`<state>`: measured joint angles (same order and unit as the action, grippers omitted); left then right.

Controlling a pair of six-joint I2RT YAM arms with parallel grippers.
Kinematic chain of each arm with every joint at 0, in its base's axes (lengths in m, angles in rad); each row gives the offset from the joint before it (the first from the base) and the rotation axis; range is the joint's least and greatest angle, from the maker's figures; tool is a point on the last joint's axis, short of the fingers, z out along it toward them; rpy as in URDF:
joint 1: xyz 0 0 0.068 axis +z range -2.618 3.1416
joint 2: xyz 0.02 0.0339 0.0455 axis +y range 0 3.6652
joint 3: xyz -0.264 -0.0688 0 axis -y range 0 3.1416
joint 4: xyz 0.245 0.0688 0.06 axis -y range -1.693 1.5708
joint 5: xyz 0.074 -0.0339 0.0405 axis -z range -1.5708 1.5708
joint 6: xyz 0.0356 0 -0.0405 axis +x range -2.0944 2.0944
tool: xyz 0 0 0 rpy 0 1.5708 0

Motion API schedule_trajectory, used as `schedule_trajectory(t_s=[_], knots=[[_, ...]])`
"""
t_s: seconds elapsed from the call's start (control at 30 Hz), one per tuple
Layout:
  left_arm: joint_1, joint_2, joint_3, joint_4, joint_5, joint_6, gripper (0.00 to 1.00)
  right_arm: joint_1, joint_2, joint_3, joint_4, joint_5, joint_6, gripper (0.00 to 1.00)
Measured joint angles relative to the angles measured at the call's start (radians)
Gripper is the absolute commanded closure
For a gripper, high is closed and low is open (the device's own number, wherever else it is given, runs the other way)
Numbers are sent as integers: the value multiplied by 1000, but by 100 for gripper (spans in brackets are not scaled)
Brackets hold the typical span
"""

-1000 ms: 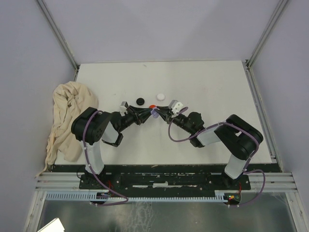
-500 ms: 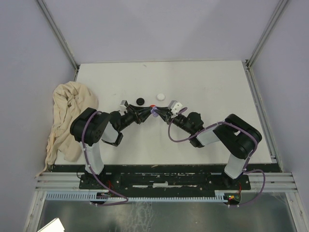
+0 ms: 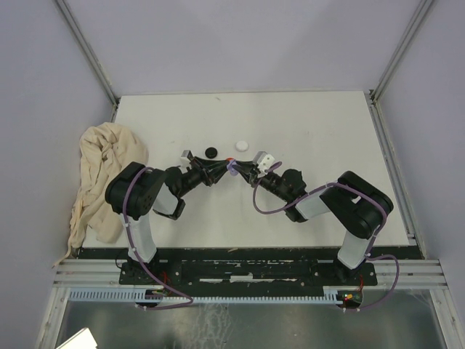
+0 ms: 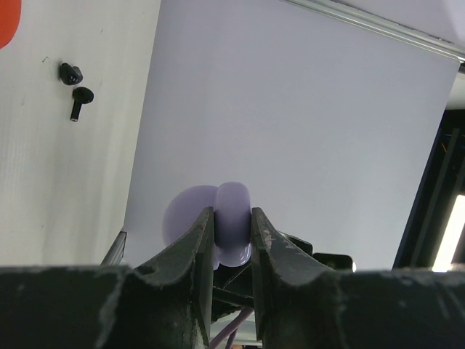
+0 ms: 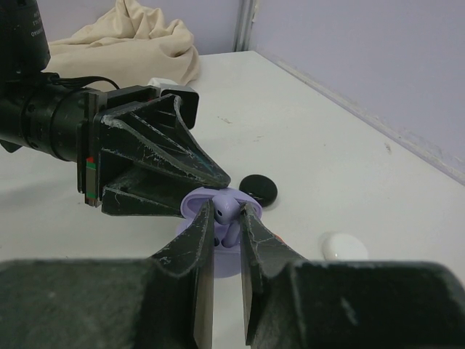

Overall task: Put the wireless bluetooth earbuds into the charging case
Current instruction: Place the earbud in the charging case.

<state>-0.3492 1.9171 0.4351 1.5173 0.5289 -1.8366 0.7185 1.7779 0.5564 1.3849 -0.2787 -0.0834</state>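
My left gripper is shut on the lilac charging case, gripping it by its edge. In the right wrist view the case lies open, lid back, under the left gripper's fingertips. My right gripper is shut on a lilac earbud, stem pointing down into the open case; whether it is seated cannot be told. From above, both grippers meet at the case mid-table. Two black earbuds lie loose on the table.
A black round disc and a white one lie just beyond the grippers. A red one peeks out beside them. A crumpled beige cloth covers the table's left edge.
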Motion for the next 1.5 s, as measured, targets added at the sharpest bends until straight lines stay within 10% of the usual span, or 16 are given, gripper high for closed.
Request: schedule_trajectory(t_s=[1.5], knots=[[0,0,24,-1,-3,0,97,0,-14,-28,29,82,158,72]])
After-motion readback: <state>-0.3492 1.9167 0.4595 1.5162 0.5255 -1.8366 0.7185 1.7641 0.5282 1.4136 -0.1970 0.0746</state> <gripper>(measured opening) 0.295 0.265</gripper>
